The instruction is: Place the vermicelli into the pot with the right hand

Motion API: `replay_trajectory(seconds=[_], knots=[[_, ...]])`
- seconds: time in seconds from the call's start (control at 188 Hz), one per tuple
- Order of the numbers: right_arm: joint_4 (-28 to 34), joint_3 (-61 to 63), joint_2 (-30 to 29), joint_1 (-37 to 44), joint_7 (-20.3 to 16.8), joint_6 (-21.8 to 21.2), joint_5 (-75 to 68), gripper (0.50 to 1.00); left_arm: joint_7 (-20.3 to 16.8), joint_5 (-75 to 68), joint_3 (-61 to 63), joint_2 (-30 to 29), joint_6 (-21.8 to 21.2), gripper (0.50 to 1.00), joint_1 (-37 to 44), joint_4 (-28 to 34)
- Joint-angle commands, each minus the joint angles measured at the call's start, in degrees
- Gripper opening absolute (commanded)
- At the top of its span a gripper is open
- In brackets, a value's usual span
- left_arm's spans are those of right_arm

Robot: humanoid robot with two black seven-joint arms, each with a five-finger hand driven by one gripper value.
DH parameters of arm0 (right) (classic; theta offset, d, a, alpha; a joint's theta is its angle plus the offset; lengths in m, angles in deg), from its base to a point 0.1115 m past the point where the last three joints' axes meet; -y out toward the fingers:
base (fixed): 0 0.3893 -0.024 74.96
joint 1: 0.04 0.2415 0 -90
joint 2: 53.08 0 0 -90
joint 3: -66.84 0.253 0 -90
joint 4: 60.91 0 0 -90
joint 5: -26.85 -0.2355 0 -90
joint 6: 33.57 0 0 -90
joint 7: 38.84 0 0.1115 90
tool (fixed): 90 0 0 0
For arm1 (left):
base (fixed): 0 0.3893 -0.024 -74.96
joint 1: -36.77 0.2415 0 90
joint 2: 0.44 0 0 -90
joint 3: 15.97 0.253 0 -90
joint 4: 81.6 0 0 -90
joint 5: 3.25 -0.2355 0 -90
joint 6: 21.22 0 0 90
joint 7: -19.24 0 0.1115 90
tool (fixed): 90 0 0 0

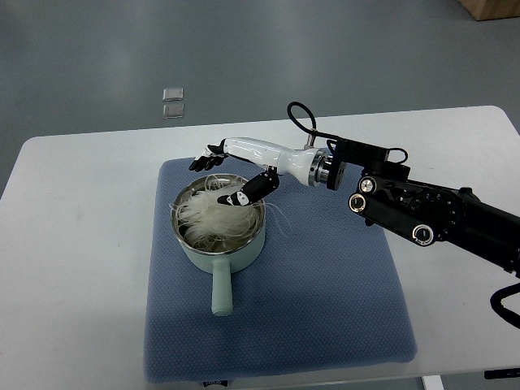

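- Top view: vermicelli [213, 215] already lay in the pot [219, 260], some strands trailing over the rim at 3 o'clock.
- Right hand [236, 175] hovered over the pot's 12 o'clock rim, fingers spread, holding nothing; only withdrawal seemed left.

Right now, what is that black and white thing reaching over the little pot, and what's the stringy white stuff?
That is a robot's arm, and the white part ending in dark fingers is its right hand. One camera looks down from the robot's side. A white table holds a blue mat, and on it sits a pale green pot with its handle pointing toward us. The stringy stuff is vermicelli, thin noodles, piled in the pot with some strands hanging over the rim. The hand hovers over the pot, fingers spread, holding nothing. The left hand is not in the picture.
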Motion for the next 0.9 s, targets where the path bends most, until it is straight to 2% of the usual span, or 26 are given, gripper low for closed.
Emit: replay_trajectory(seconds=[0.0, 0.308, 0.664, 0.893], knots=[[0.09, 0.01, 0.14, -0.25, 0.09, 0.03, 0.00, 0.758, 0.00, 0.00, 0.00, 0.00, 0.00, 1.000, 0.00, 0.00], [0.97, 0.98, 0.93, 0.19, 0.53, -0.06, -0.97, 0.856, 0.00, 0.00, 0.00, 0.00, 0.00, 1.000, 0.00, 0.00], [2.11, 9.59, 2.60, 0.63, 0.70, -0.85, -3.34, 0.866, 0.00, 0.00, 0.00, 0.00, 0.00, 1.000, 0.00, 0.00], [0.97, 17.06, 2.25, -0.42, 0.09, -0.41, -16.79, 0.883, 0.00, 0.00, -0.09, 0.00, 0.00, 1.000, 0.00, 0.00]])
